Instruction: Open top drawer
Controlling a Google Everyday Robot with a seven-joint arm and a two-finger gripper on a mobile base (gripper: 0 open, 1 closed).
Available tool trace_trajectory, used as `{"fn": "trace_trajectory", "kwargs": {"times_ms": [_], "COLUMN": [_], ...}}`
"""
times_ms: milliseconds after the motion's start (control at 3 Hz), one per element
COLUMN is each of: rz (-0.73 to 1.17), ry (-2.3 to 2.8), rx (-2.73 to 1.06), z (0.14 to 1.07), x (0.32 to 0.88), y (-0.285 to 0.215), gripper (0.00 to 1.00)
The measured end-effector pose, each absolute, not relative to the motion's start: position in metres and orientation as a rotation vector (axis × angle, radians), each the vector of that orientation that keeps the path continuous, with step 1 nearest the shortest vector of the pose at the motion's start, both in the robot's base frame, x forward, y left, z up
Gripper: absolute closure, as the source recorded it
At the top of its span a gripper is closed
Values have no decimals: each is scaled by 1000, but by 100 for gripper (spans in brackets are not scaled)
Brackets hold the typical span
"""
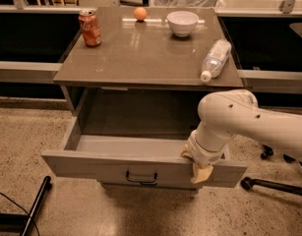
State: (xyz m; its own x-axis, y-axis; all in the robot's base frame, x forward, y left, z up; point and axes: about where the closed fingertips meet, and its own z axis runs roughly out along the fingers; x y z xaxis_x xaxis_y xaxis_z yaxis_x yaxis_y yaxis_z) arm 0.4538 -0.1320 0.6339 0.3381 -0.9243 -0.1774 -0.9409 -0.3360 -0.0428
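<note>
Speckled floor (22, 132) surrounds the grey-brown table (140, 58), whose wide grey-brown top drawer (91, 166) stands well out, grey interior exposed. Over its front panel's right top edge sits the cream claw (199, 170), apparently placed to drag it; whether open or clamped, I cannot tell.

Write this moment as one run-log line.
top drawer: pulled out, interior showing | gripper: at its front's top edge, right of handle | stage: opening
</note>
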Motion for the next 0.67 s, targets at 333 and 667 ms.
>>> {"fn": "trace_trajectory", "kwargs": {"times_ms": [333, 667], "rz": [181, 181], "ry": [1705, 1705], "rx": [-2468, -2468], "z": [637, 637], "x": [453, 453], "y": [-130, -130], "gripper": [34, 11]}}
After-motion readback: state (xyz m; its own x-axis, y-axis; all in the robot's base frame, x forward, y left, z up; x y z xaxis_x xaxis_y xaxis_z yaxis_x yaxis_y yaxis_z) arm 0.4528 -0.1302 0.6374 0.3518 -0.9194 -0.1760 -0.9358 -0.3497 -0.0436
